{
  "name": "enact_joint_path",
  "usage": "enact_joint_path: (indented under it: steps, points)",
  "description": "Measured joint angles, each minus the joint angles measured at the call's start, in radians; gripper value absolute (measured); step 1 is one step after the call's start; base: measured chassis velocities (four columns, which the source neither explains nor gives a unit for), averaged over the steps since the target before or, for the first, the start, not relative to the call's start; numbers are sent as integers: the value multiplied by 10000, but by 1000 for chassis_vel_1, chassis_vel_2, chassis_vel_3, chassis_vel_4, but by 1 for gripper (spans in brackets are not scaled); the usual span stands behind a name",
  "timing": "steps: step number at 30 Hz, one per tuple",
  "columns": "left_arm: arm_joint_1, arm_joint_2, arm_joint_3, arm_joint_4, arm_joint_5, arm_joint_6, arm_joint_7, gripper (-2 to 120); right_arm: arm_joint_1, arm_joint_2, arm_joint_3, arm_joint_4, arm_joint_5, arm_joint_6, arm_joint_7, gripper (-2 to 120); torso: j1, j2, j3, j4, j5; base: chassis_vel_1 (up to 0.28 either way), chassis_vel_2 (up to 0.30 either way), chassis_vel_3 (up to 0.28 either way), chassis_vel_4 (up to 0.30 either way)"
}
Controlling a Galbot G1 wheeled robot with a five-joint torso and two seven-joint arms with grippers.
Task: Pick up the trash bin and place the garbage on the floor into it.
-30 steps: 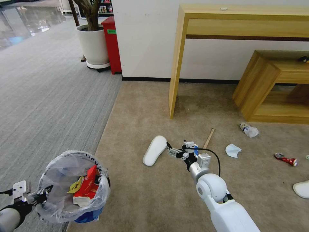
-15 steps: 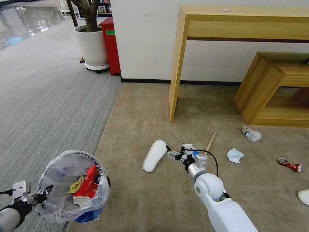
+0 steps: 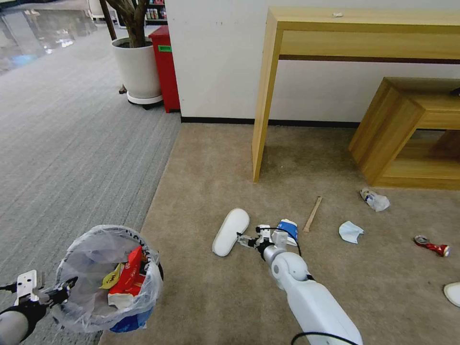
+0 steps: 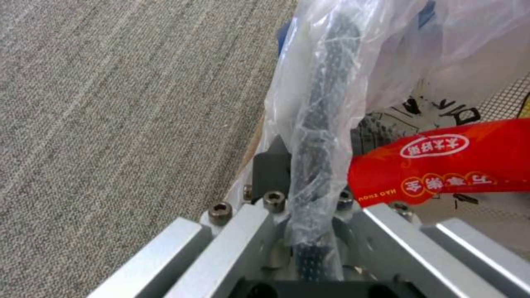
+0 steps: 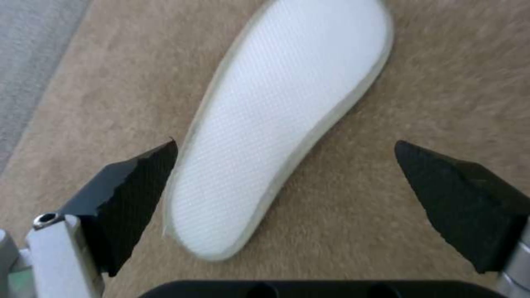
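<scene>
The trash bin (image 3: 109, 280), black with a crinkly clear bag, hangs at the lower left over the grey carpet. My left gripper (image 3: 67, 286) is shut on its rim (image 4: 317, 157). A red wrapper (image 4: 442, 165) lies inside. On the beige floor (image 3: 206, 182), a white foam insole (image 3: 231, 231) lies flat. My right gripper (image 3: 242, 239) hovers low at its near end. In the right wrist view this gripper (image 5: 284, 142) is open, with black fingertips (image 5: 138, 182) on either side of the insole (image 5: 276, 124). A blue paper cup (image 3: 289, 230) lies just behind my right wrist.
More garbage lies to the right: a stick (image 3: 312, 214), a mask (image 3: 350, 231), a crumpled bottle (image 3: 374, 199), a crushed red can (image 3: 431, 248) and a second insole (image 3: 453, 292). A wooden table leg (image 3: 261, 120) and low shelf (image 3: 407, 139) stand behind. A white plant pot (image 3: 139, 67) is far left.
My right arm has dropped lower and swung left toward the insole's near end, uncovering the blue cup. The bin and left gripper stay put.
</scene>
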Motion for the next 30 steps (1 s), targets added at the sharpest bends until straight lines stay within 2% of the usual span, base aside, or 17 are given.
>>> enact_joint_path:
  steps: [3, 6, 14, 22, 30]
  points:
    - [-2, 0, 6, 0, -3, 0, -37, 0, 285, 158, -33, -527, -47, 30, -78, 100, 0, 0, 1, 1, 2, 0, 0, 0, 0]
    - [-31, 55, 9, -14, -30, 0, -154, 0, 1064, 587, -77, -1796, -80, 166, -377, 100, 0, 0, 1, 0, 0, 0, 0, 0, 0]
    - [-89, 116, 119, -13, -42, 0, -333, 0, 1920, 1173, -149, -3396, 224, 209, -471, 100, 0, 0, 1, 1, 1, 0, 0, 0, 0]
    - [-122, 97, 220, 30, -4, 0, -369, 0, 1845, 1126, -140, -3185, 622, -162, 377, 100, 0, 0, 1, -4, 0, 0, 0, 0, 0]
    - [-128, 97, 249, 21, 33, 0, -379, 0, 2173, 1412, -139, -4213, 587, 314, -351, 100, 0, 0, 0, 0, 2, 0, 0, 0, 0]
